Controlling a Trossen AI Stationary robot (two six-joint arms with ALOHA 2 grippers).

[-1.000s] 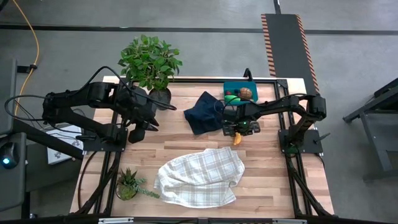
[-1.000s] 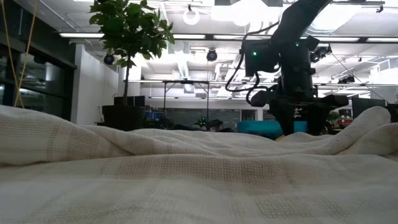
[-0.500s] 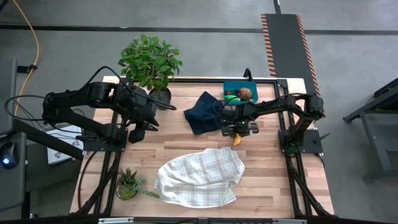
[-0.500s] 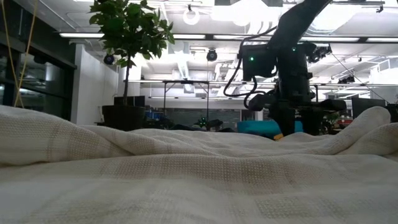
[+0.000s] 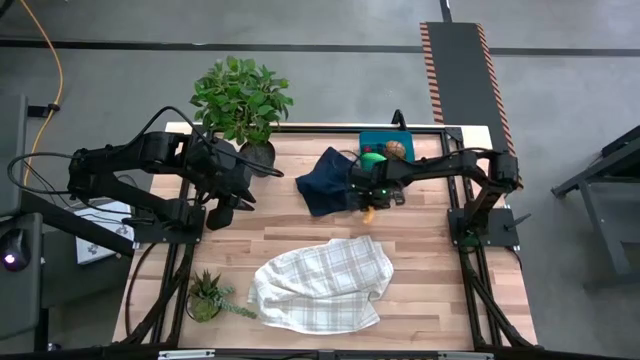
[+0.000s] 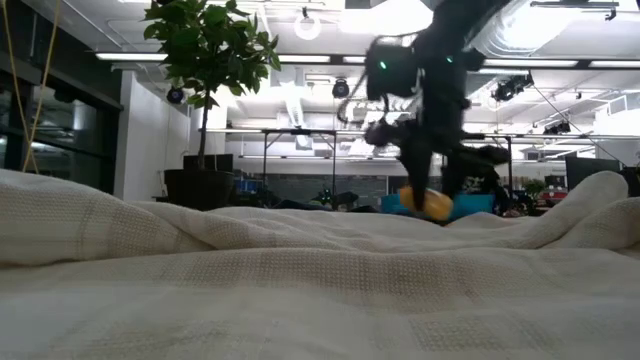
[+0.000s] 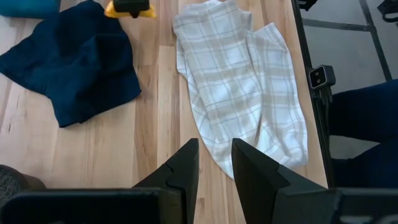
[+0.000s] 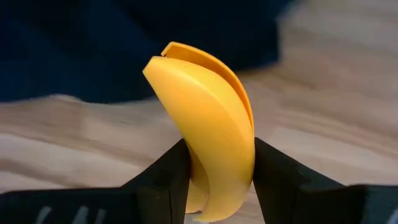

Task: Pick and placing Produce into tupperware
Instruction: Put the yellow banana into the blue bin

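Banana now lifted, clamped in right hand beside navy cloth.

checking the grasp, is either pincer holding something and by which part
The right pincer holds the banana, its fingers clamped on both sides of its lower part. The left pincer is mostly closed and holds nothing.

Banana: smooth matt yellow plastic. Table: pale planked wood. Plaid towel: soft woven cloth. Navy cloth: matt fabric. Tupperware: teal plastic.
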